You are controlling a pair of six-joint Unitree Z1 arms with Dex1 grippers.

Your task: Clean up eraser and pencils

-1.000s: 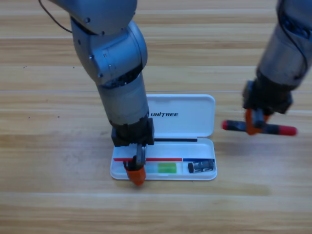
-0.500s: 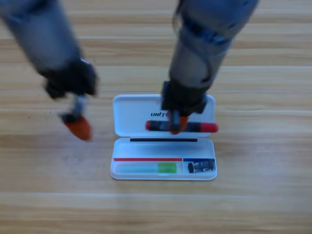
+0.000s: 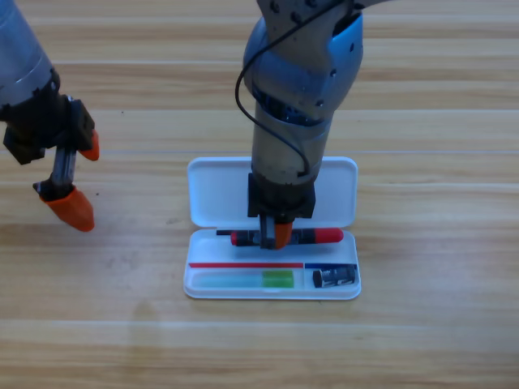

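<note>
We see the black pencil with red ends lying level, its long axis running left to right across the picture, held over the back part of the open white case, just above the case's hinge line. The right gripper points straight down from the right arm and is clamped on the pencil near its middle, so one red end sticks out to each side.

We count two pencils. The second, the pale pencil with a green half, lies in the case's long front left compartment, also pointing left to right, green half toward the right. We count one eraser, a small dark block, in the small front right compartment, apart from the pale pencil behind a divider.

The case's lid lies flat and open behind the tray, partly hidden by the right arm.

The left gripper hangs well to the left of the case, near the picture's left edge, its orange jaws spread apart and holding nothing.

The wooden table lies bare in front of the case and to its right.
</note>
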